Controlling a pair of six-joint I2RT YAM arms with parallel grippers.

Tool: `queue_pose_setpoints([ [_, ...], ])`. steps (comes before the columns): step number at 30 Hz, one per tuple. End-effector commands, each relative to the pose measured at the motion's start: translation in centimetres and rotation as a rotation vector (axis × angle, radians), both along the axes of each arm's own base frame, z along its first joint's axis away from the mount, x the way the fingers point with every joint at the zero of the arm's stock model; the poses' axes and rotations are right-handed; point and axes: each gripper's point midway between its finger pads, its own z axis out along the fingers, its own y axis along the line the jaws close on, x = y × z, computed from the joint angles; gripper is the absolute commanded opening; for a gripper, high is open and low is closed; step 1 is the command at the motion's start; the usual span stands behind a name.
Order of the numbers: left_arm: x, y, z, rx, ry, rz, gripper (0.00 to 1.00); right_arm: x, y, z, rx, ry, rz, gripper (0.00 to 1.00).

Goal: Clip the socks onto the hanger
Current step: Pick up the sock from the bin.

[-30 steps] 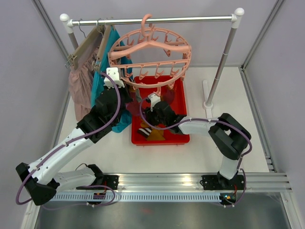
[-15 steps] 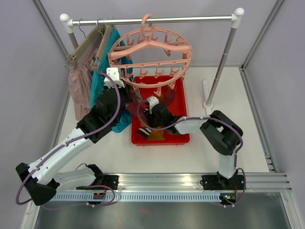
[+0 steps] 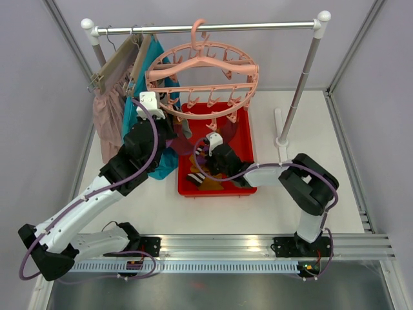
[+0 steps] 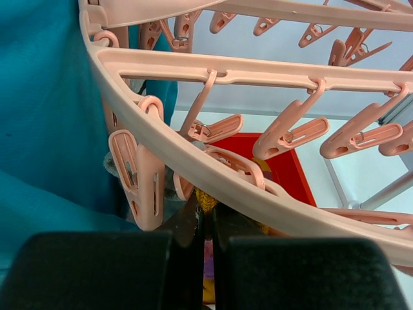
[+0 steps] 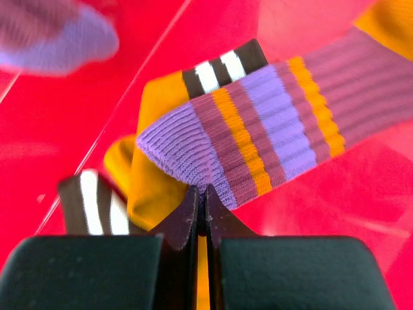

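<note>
**Socks.** The loose socks (image 3: 205, 179) lie in a red tray (image 3: 217, 192) on the bench (image 3: 219, 216), below the hanger.
- The right wrist view alone separates them. A purple sock (image 5: 258, 129) with orange bands lies across a mustard sock (image 5: 150, 187). Two black-and-white cuffs (image 5: 221, 67) show beside them.
- One further sock, the upper sock (image 4: 206, 197), is off the tray. The left wrist view shows it, as mustard and purple fabric between the fingers.

**Hanger.** The hanger (image 3: 206, 59) hangs by its hook from the rail (image 3: 258, 26), above the tray's far end.
- The top view shows the whole ring.
- The left wrist view shows its rim (image 4: 193, 158) from above, with a clip (image 4: 139, 177) dangling just beside the fingers.

**Hands.**
- The left hand (image 4: 208, 216) is closed tight on the upper sock, right under the rim. I cannot tell whether the sock touches any clip.
- The right hand (image 5: 202, 194) is down in the tray, its fingers pressed together on the ribbed edge of the purple sock. The top view hides these fingertips under the wrist.

**Surroundings.** A teal garment (image 3: 132, 116) and a pink garment (image 3: 106, 119) hang at the left end of the rail. The teal one fills the left of the left wrist view.
</note>
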Motion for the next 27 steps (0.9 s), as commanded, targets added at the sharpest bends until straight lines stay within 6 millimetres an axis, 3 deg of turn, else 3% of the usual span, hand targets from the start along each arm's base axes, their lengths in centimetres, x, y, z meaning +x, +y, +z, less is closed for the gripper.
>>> queue_pose_setpoints([
  [1, -0.4, 0.7, 2.5, -0.015, -0.061, -0.005, 0.02, -0.7, -0.1, 3.9, 0.148, -0.043, -0.042, 0.0],
  [2, -0.3, 0.7, 2.4, -0.015, -0.06, -0.002, 0.02, -0.8, -0.2, 5.2, 0.182, -0.058, -0.047, 0.0],
  [3, -0.4, 0.6, 2.3, -0.016, -0.057, -0.005, 0.02, -1.4, -0.8, 4.8, 0.188, -0.042, -0.057, 0.0],
  [6, -0.2, 0.4, 1.8, -0.016, -0.046, -0.008, 0.02, -2.3, -1.6, 7.0, 0.246, -0.062, -0.07, 0.0],
  [9, -0.2, 0.0, 1.4, -0.029, -0.042, -0.021, 0.02, -3.3, -2.4, 7.8, 0.268, -0.059, -0.072, 0.0],
  [10, -0.2, 0.0, 1.3, -0.033, -0.043, -0.023, 0.02, -3.6, -2.7, 9.3, 0.304, -0.076, -0.077, 0.0],
  [15, -0.3, -0.6, 0.8, -0.05, -0.044, -0.053, 0.02, -5.6, -4.6, 12.9, 0.383, -0.109, -0.082, 0.0],
  [20, -0.8, -1.8, 0.8, -0.065, -0.079, -0.133, 0.03, -7.5, -6.4, 15.6, 0.409, -0.116, -0.069, 0.0],
  [21, -0.9, -1.9, 0.5, -0.064, -0.078, -0.144, 0.03, -7.8, -6.8, 17.4, 0.435, -0.144, -0.067, 0.0],
  [23, -1.3, -2.5, 0.9, -0.077, -0.102, -0.187, 0.06, -8.4, -7.7, 17.9, 0.402, -0.137, -0.068, 0.0],
  [24, -1.3, -2.5, 0.5, -0.077, -0.098, -0.193, 0.07, -8.5, -7.9, 20.1, 0.424, -0.166, -0.065, 0.0],
  [25, -1.7, -2.5, 0.7, -0.089, -0.105, -0.204, 0.11, -8.8, -8.3, 20.1, 0.395, -0.152, -0.066, 0.0],
  [26, -1.9, -2.8, 0.3, -0.092, -0.1, -0.222, 0.13, -8.9, -8.6, 22.0, 0.407, -0.181, -0.06, 0.0],
  [27, -2.1, -2.7, 0.1, -0.099, -0.096, -0.226, 0.14, -9.2, -8.9, 21.8, 0.377, -0.165, -0.057, 0.0],
])
